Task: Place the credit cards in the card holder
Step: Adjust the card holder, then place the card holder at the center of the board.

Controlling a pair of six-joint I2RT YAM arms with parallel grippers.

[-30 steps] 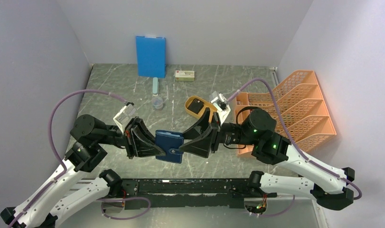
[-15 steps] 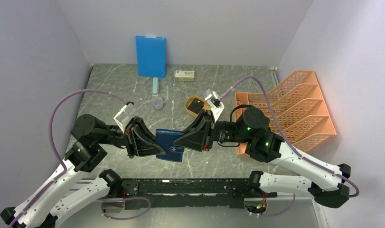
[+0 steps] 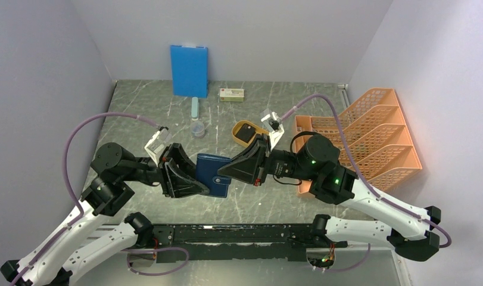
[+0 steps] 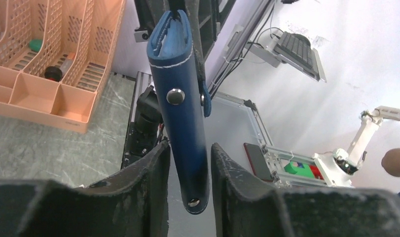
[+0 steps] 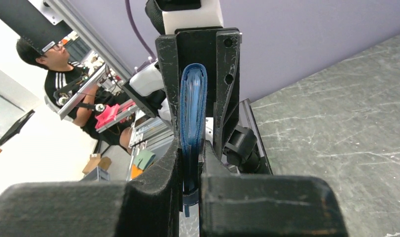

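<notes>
The closed card holder (image 3: 215,174) is held up over the middle of the table (image 3: 286,107), between the two arms. The right gripper (image 5: 190,145) is clamped tight on one end. The left gripper (image 4: 188,148) straddles the other end, jaws parted, a sliver of gap either side.

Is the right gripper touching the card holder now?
Touching. Right wrist view: the right gripper has both fingers pressed against the card holder, no gap.

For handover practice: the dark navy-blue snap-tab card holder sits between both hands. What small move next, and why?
Probably close the left hand: it is still open around the navy-blue card holder, while the right hand clamps it.
</notes>
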